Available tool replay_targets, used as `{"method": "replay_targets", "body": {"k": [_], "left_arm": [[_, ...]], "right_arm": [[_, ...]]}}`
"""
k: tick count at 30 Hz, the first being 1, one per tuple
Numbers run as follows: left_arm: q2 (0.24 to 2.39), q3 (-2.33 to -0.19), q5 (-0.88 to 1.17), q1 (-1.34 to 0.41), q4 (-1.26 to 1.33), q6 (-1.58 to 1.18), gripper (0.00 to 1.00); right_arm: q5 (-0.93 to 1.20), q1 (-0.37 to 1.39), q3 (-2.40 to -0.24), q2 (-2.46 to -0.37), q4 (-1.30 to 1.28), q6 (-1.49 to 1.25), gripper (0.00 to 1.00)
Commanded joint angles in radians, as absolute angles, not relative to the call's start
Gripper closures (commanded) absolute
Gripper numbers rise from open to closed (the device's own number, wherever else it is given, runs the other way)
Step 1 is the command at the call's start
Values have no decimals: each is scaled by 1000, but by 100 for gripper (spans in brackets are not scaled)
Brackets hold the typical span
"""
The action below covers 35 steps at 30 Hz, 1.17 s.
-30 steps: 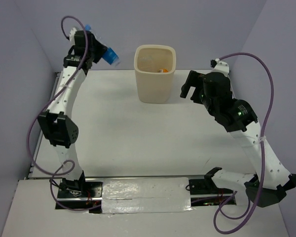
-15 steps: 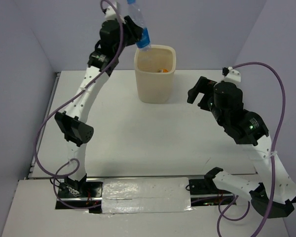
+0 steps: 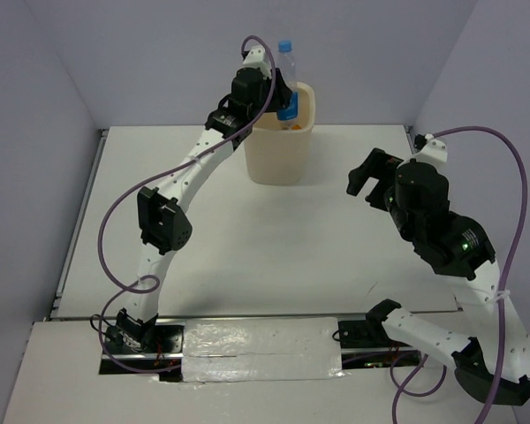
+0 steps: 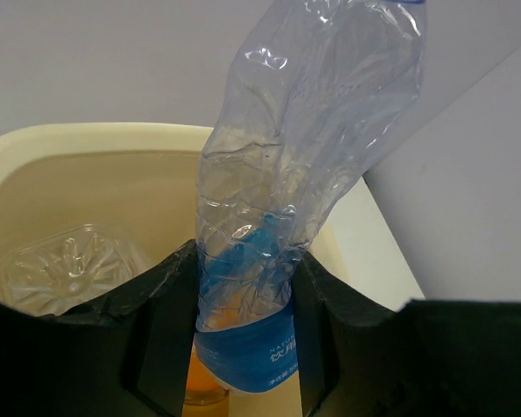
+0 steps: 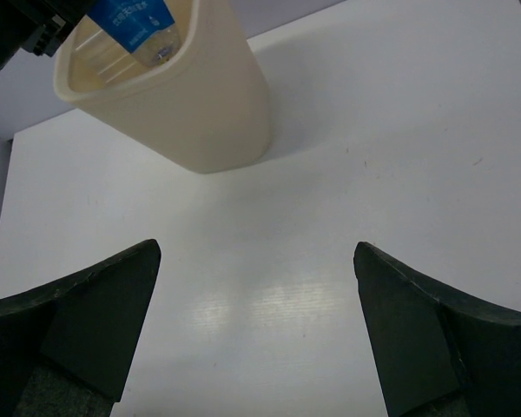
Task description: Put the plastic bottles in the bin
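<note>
A crumpled clear plastic bottle with a blue label and blue cap stands upright in my left gripper, which is starting to open around its lower body. The gripper holds it right over the mouth of the cream bin, base downward inside the rim. Inside the bin lie another clear bottle and a small orange bottle. My right gripper hangs open to the right of the bin with nothing between its fingers.
The bin stands at the back middle of the white table. Grey walls close in the back and both sides. Purple cables loop from both arms.
My left arm has swung from the back left corner to over the bin, carrying the bottle and turning it upright. The right arm has drawn back a little to the right.
</note>
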State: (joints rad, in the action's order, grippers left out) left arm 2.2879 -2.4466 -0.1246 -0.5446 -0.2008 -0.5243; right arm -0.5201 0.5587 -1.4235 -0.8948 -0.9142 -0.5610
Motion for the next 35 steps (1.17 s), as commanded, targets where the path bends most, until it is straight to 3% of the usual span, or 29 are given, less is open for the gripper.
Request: {"method": "replay_targets", "body": {"k": [1, 2, 3, 5, 6, 11, 19, 28, 35], "left_arm": [[2270, -2439, -117, -545, -107, -500, 51], [2266, -2431, -114, -546, -106, -496, 33], [2247, -2406, -109, -552, -101, -483, 23], [2230, -2396, -106, -561, -94, -460, 3], [2218, -2408, -107, -569, -100, -454, 1], [2139, -2444, -120, -595, -124, -407, 1], [1765, -2284, -204, -597, -210, -364, 1], [1389, -1835, -460, -589, -474, -308, 1], [1073, -1458, -600, -583, -499, -336, 1]], "right_arm": [[-543, 565, -1414, -905, -914, -569, 0], [-543, 565, -1414, -907, -913, -568, 0], [-545, 565, -1414, -910, -913, -568, 0], [-548, 565, -1417, -914, -916, -565, 0], [-551, 565, -1422, -919, -916, -563, 0], [-563, 563, -1440, -927, -933, -563, 0], [-670, 563, -1413, -907, -968, -565, 0], [-767, 558, -1335, -890, -940, -568, 0], [-749, 558, -1289, -887, -916, -592, 0]]}}
